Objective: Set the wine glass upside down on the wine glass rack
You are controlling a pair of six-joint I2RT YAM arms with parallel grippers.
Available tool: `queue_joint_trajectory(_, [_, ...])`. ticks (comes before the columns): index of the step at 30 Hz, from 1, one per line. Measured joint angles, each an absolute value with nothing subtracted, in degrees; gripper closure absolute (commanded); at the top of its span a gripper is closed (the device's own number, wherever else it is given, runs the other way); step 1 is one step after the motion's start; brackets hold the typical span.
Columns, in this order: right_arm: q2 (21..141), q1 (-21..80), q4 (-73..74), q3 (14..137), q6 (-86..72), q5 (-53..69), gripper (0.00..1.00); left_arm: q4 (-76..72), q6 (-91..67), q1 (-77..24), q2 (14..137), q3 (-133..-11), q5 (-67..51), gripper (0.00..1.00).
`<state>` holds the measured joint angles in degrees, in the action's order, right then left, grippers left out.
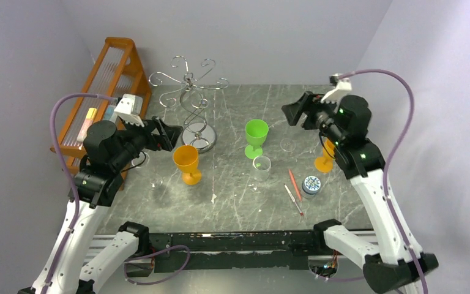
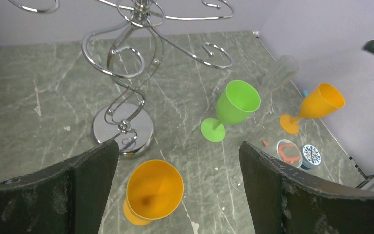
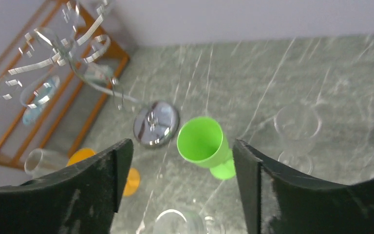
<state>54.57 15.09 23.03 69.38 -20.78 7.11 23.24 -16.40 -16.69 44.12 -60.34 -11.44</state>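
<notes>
At left, the left hand (image 1: pixel 172 136) gapes empty above an orange wine glass (image 1: pixel 186 160), upright on the desk (image 1: pixel 232 196) beside the wire wine glass rack (image 1: pixel 193 107); seemingly light, rigid, slick; grip its stem; right hand (image 1: pixel 290 114) open, empty.

Directly ahead of the left gripper (image 1: pixel 172 136), below its fingers, an orange plastic wine glass (image 2: pixel 155 191) stands on the grey marbled table (image 1: pixel 232 202). The tall silver wire rack (image 2: pixel 122 127) stands beyond it, slightly left, and a green plastic goblet (image 2: pixel 233 105) beyond it to the right. That goblet also stands ahead of the right gripper (image 1: pixel 292 114), with a clear stemmed glass (image 3: pixel 297 122) to its right.
</notes>
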Motion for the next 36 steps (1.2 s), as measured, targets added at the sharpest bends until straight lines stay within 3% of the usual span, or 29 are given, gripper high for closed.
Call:
queue_joint_trajectory(5, [63.20, 20.82, 26.13, 70.72, -19.97, 7.44, 0.29, 22.72, -17.98, -16.69, 43.57, -58.00, -13.65, 0.03])
queue_joint_trajectory(9, [69.87, 30.87, 28.42, 72.44, -19.59, 2.96, 0.44, 22.50, -19.03, -16.69, 43.48, -57.39, -14.87, 0.03])
queue_joint_trajectory(12, [74.72, 34.79, 29.12, 73.95, -19.84, -0.93, 0.50, 22.39, -19.55, -16.69, 42.92, -56.93, -14.85, 0.03])
queue_joint_trajectory(22, [90.37, 38.02, 31.53, 78.67, -19.77, -9.96, 0.54, 21.23, -20.32, -16.69, 41.80, -55.00, -16.75, 0.03])
queue_joint_trajectory(28, [96.23, 38.65, 31.48, 80.03, -19.03, -11.40, 0.76, 21.91, -20.99, -16.69, 41.85, -55.37, -16.99, 0.03])
queue_joint_trajectory(32, [98.15, 38.98, 31.53, 80.03, -18.31, -13.56, 1.00, 22.24, -20.56, -16.69, 41.06, -55.37, -16.99, 0.03])
queue_joint_trajectory(36, [97.58, 39.72, 30.87, 80.05, -16.80, -15.92, 1.00, 22.92, -19.90, -16.69, 41.15, -55.57, -16.97, 0.07])
